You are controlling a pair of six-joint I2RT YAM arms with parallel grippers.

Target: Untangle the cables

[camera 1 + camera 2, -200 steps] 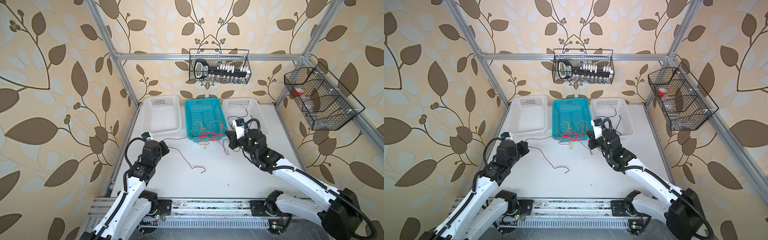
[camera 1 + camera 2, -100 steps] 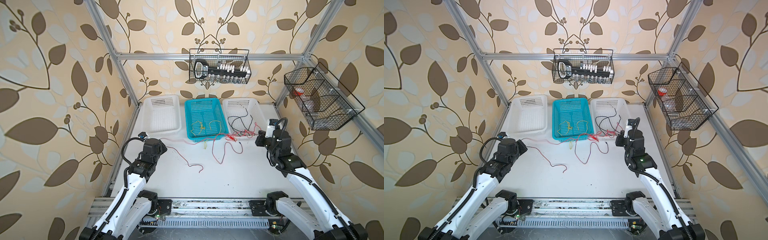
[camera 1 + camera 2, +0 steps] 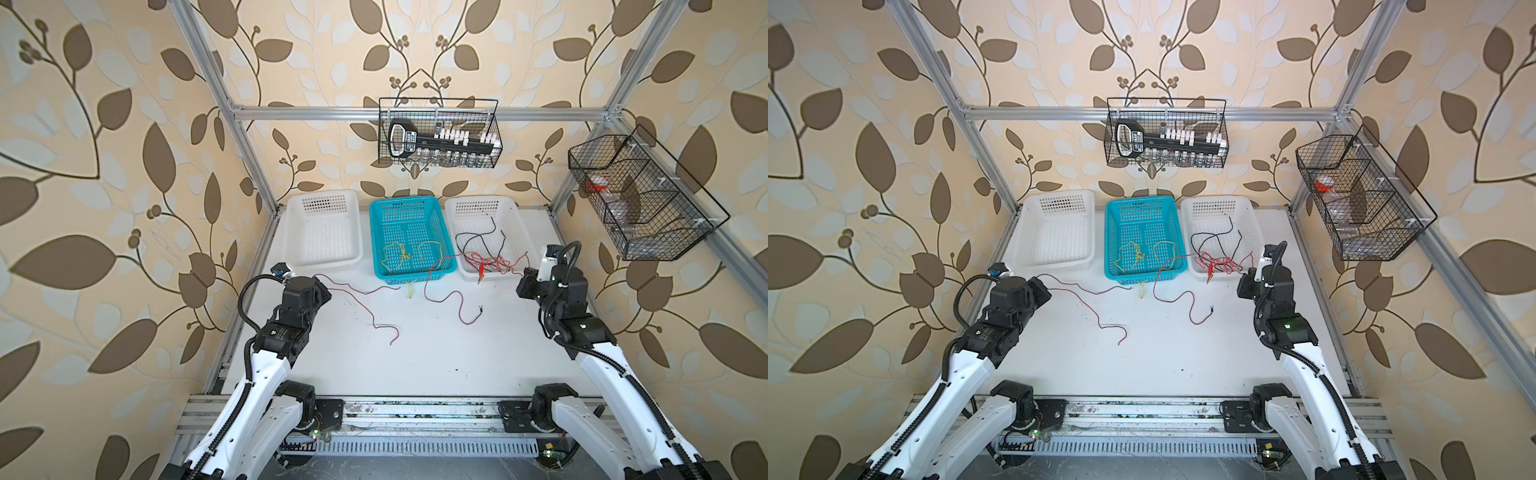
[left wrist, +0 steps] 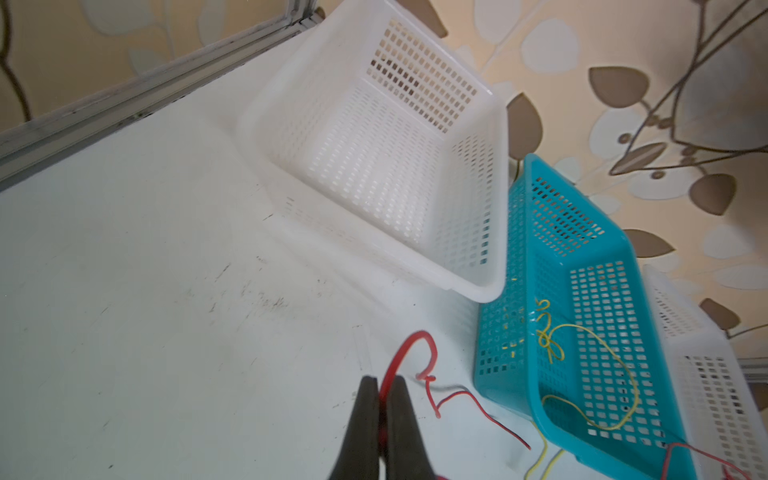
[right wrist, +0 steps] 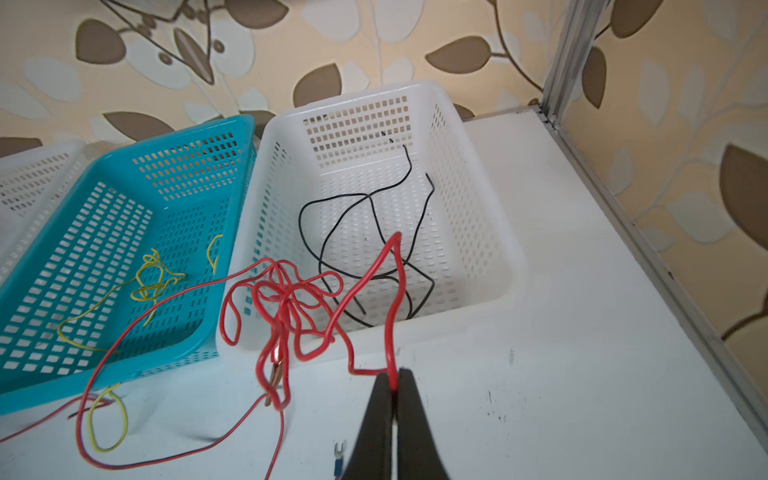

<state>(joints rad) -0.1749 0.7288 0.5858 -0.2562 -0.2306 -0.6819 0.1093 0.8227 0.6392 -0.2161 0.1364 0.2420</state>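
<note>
At 1 o'clock on the table the red knot [image 5: 286, 293] hangs over the white basket [image 5: 482, 216] front rim. Right gripper [image 5: 392, 376], 2 o'clock, pinches the red cable [image 5: 387, 340] off it; left gripper [image 4: 384, 382], 10 o'clock, pinches a red strand [image 4: 420, 332]. If we pull apart, we risk cinching the knot or tipping the basket.

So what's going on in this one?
Two robot arms are untangling thin cables. The left gripper is shut on a red cable that trails across the table. The right gripper is shut on a second red cable running into a red knot draped over the front rim of the right white basket. The yellow cables lie in the blue basket, the black cables in the right white basket.
</note>
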